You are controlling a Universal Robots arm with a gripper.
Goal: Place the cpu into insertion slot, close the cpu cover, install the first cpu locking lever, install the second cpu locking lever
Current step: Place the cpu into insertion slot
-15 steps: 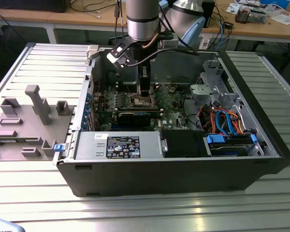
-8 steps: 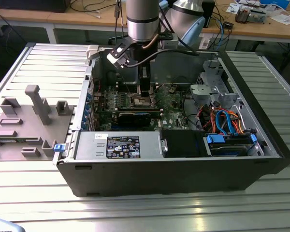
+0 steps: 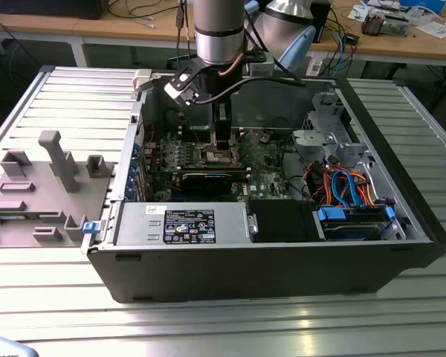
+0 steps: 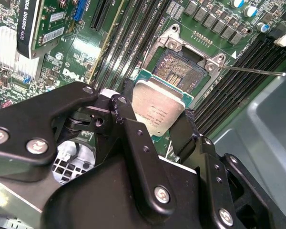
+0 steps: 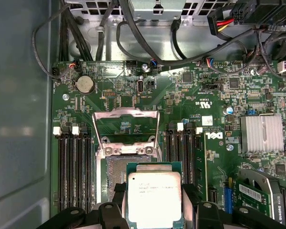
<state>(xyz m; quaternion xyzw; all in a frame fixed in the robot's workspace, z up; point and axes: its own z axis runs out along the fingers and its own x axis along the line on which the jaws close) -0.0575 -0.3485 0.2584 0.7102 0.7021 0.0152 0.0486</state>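
Ribbed aluminium tabletop (image 3: 59, 320) carrying an open black desktop computer case (image 3: 267, 275), with a grey moulded parts holder (image 3: 44, 186) on the exterior view's left. Inside the case lies the green motherboard (image 5: 190, 95). I have the arm reaching down into the case, over the board.

The black two-fingered pincer (image 4: 157, 109) is clamped on the small flat square cpu with a silver-grey metal top (image 5: 155, 198). Its fingers (image 4: 125, 112) press on two opposite edges, parted just to the chip's width, and touch nothing else that I can see. The cpu hangs level, metal top up, partly over the square dark insertion slot with its silver frame (image 4: 178, 71); I judge it close above the slot and not seated.

The thin silver cpu cover with a square window (image 5: 126, 113) stands swung open beside the slot, leaving the contact field bare.

I judge the chip light, rigid and smooth-sided, so liable to slip if the grip slackens. Its underside and the socket's fine contacts look fragile. Hold belongs on the edges alone, as here, never on the faces.
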